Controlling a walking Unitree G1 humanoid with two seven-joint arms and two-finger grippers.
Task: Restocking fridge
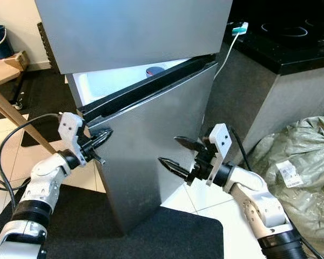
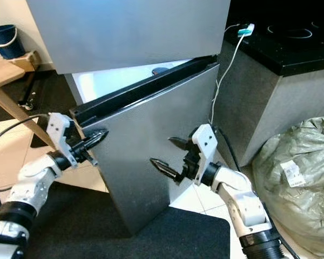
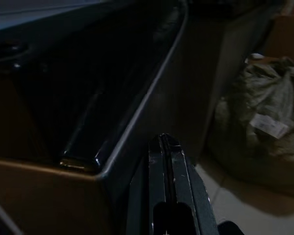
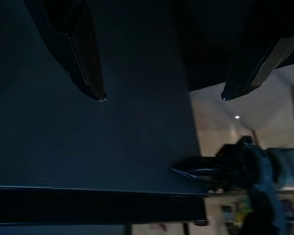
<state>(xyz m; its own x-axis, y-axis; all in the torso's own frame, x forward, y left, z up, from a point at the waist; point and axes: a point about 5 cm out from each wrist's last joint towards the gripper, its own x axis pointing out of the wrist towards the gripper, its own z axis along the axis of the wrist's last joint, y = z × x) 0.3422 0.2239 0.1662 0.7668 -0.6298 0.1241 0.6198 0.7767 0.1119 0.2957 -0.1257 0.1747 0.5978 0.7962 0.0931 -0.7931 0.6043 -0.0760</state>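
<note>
Left eye view: the fridge (image 1: 135, 32) stands at 12 o'clock, its lower door (image 1: 156, 140) swung partly ajar, with a bright wedge of interior showing behind the door's black top edge (image 1: 146, 86). The left gripper (image 1: 101, 137), fingers pressed together on nothing, sits at the door's free corner at 9 o'clock. The right gripper (image 1: 175, 151) is spread wide just before the door's steel face at 5 o'clock. A wooden table leg (image 1: 16, 116) slants at 9 o'clock; a grey-green sack (image 1: 297, 172) fills the floor at 3 o'clock beside a black-topped counter (image 1: 291, 51).

Right eye view: a dark mat (image 2: 167, 232) lies under the door's bottom corner at 6 o'clock.

Left wrist view: the closed fingers (image 3: 174, 191) point along the door's rim.

Right wrist view: two parted fingertips (image 4: 90, 83) hover over the dark door face.
</note>
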